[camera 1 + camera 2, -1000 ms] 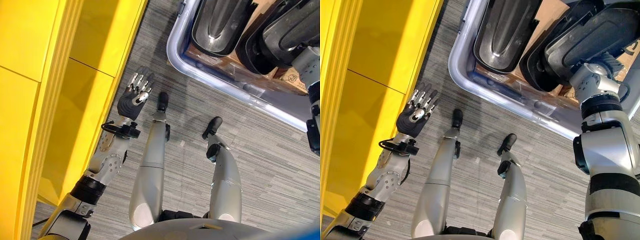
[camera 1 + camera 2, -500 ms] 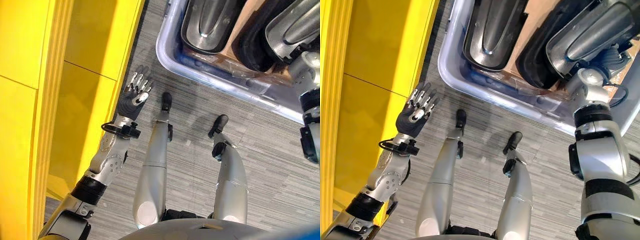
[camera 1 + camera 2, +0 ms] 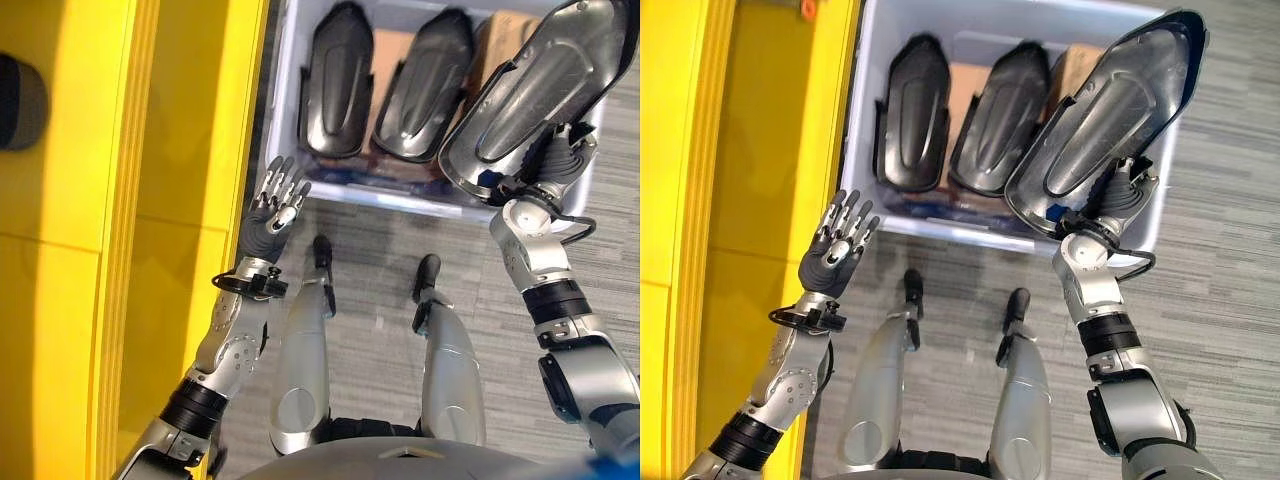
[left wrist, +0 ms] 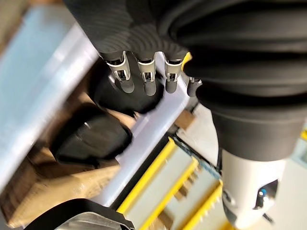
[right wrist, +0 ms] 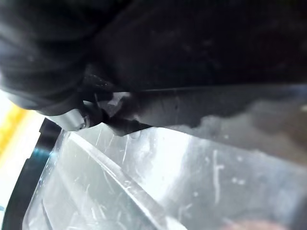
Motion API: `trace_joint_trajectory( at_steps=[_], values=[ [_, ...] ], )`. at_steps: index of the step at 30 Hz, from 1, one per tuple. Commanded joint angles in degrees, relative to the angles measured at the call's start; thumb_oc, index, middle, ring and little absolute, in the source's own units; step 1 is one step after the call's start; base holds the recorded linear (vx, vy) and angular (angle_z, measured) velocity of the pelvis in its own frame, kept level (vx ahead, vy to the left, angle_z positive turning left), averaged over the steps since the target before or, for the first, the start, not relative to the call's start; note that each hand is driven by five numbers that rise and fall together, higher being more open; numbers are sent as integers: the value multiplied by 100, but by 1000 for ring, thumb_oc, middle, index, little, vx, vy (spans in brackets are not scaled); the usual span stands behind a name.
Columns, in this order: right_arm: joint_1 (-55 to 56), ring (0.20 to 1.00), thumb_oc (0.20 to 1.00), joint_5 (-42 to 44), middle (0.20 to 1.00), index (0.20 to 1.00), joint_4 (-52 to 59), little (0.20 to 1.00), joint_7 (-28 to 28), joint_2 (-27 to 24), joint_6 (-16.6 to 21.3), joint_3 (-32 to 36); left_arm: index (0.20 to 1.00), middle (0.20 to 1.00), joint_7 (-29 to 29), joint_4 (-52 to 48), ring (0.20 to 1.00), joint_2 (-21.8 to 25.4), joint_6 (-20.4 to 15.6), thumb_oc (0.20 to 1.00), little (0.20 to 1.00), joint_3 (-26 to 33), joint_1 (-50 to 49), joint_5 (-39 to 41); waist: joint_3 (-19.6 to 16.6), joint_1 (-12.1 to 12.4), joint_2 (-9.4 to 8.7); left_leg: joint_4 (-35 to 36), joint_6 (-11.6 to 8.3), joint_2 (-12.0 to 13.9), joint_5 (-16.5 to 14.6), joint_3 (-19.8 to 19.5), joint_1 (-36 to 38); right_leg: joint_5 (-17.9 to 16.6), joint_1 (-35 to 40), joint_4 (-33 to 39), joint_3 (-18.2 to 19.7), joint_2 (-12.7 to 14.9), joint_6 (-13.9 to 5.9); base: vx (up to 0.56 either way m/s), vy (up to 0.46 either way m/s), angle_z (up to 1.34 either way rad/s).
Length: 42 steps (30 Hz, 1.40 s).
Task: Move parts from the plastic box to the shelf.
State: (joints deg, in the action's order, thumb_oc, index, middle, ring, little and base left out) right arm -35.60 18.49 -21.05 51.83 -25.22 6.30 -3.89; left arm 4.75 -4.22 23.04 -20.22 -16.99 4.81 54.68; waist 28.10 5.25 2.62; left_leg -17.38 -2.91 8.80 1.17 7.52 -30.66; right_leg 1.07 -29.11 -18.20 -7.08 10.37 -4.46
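A clear plastic box (image 3: 856, 150) stands on the grey floor ahead of me. Two dark moulded shell parts lie in it side by side, one (image 3: 912, 110) on the left and one (image 3: 1002, 112) in the middle. A third, larger dark part (image 3: 1110, 110) is held tilted above the box's right side, hollow face towards me. My right hand (image 3: 1122, 196) is curled round its lower end. My left hand (image 3: 276, 205) hangs open with straight fingers between the box's near left corner and the yellow shelf (image 3: 60, 220). Its fingers (image 4: 145, 76) hold nothing.
Brown cardboard (image 3: 386, 48) stands between the parts in the box. A dark rounded thing (image 3: 16, 100) rests on the yellow shelf at the far left. Grey carpet (image 3: 1220, 250) spreads to the right of the box.
The camera has swung, bringing the whole box into view. My right hand has raised the large dark part up from the box. The left hand stays open.
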Motion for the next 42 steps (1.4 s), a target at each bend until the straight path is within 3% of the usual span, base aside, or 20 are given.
trace_joint_trajectory(
  at_steps=[1,4,9,13,18,19,21,23,24,25,27,28,36,40,41,42],
  values=[
    [-575,200,200,-425,200,200,316,200,-62,-325,194,440,1000,1000,305,-420,1000,60,-75,1000,1000,104,-83,-102,169,161,27,358,219,-359,-398,-33,657,623,654,-389,-327,60,14,4,-78,-8],
    [-340,200,200,-424,200,200,482,200,-459,-378,193,647,1000,1000,486,-357,1000,-49,-58,1000,1000,197,-159,-19,169,104,59,578,137,-305,-380,-30,1374,673,1376,-172,-357,84,33,8,-92,-6],
    [21,200,200,-347,200,200,793,200,-1551,-336,-218,521,1000,1000,400,-303,1000,-155,-56,1000,1000,383,-313,68,26,36,27,719,8,-150,-299,-92,1994,739,2066,-36,-472,71,132,40,-123,2],
    [338,200,200,23,200,200,939,200,-2791,-95,-535,91,1000,1000,69,-73,1000,-413,-10,1000,1000,673,-670,73,-288,131,7,1009,-189,186,40,-252,2200,834,2363,7,-660,-21,251,7,-194,6],
    [316,200,200,-11,200,200,905,200,-3619,86,-700,-501,1000,1000,284,125,1000,-506,-144,1000,1000,848,-1030,-65,-395,319,25,1284,-364,581,503,-340,2371,1033,2520,-219,-960,-31,389,-27,-137,12],
    [343,200,200,-35,200,200,956,200,-3676,180,-758,-665,1000,1000,475,172,1000,-540,-209,1000,1000,932,-1095,28,-430,339,36,1363,-402,721,706,-191,2413,1093,2582,-308,-1165,25,419,-22,-88,57],
    [734,200,200,215,200,200,1182,200,-3630,439,-690,-989,1000,1000,937,574,1000,-718,-300,1000,1000,987,-1060,88,-587,135,-7,1284,-577,1074,902,1060,2520,1268,2801,-564,-2005,379,368,-136,-67,157],
    [965,200,200,157,200,200,1322,200,-3653,513,-614,-1128,1000,1000,1146,726,1000,-788,-303,1000,1000,903,-968,-49,-655,-4,-31,1059,-534,1111,747,1570,2585,1264,2857,-622,-2298,478,334,-153,54,195],
    [1153,200,200,289,200,200,1413,200,-3891,584,-568,-1300,1000,1000,1067,754,1000,-783,-416,1000,1000,737,-790,-342,-718,-129,-123,603,-281,1014,207,1963,2695,1204,2916,-613,-2477,605,264,-112,243,231],
    [1372,200,200,306,200,200,1550,200,-4099,628,-501,-1374,1000,1000,782,603,1000,-719,-415,1000,1000,570,-654,-626,-753,-140,-167,322,-244,890,69,1871,2617,1083,3062,-483,-2433,616,218,-68,359,185],
    [1538,200,200,235,200,200,1630,200,-4325,699,-473,-1524,1000,1000,440,431,1000,-663,-361,1000,1000,465,-568,-951,-842,-108,-169,521,-108,675,-120,1851,2690,959,3169,-392,-2462,686,167,156,523,71],
    [1670,200,200,112,200,200,1662,200,-4409,838,-584,-1822,1000,1000,111,252,1000,-490,-115,1000,1000,373,-601,-1371,-1088,103,-133,866,-47,359,-89,1711,2869,693,3514,-61,-2539,727,29,262,656,32],
    [1514,200,200,-210,200,200,1672,200,-4518,981,-733,-1985,1000,1000,212,229,1000,-381,135,1000,1000,619,-775,-1384,-1326,692,-257,1360,166,-238,-104,1466,2846,168,4021,446,-2948,835,-310,69,315,63],
    [1227,200,200,-65,200,200,1612,200,-4435,1162,-881,-2043,1000,1000,234,245,1000,-380,404,1000,1000,727,-771,-1327,-1412,1026,-448,1626,515,-793,-292,1184,2866,-483,4169,106,-3084,1046,-567,33,287,53],
    [1246,200,200,-53,200,200,1626,200,-4414,1207,-887,-2035,1000,1000,307,260,1000,-376,456,1000,1000,731,-743,-1460,-1424,1042,-492,1680,667,-967,-368,1025,2906,-688,4159,-293,-2953,1137,-637,52,289,61],
    [1259,200,200,4,200,200,1620,200,-4411,1188,-876,-2003,1000,1000,308,259,1000,-361,478,1000,1000,688,-715,-1547,-1413,968,-493,1760,744,-1071,-381,827,2966,-681,4006,-475,-2576,1017,-620,57,197,74]
  ],
)
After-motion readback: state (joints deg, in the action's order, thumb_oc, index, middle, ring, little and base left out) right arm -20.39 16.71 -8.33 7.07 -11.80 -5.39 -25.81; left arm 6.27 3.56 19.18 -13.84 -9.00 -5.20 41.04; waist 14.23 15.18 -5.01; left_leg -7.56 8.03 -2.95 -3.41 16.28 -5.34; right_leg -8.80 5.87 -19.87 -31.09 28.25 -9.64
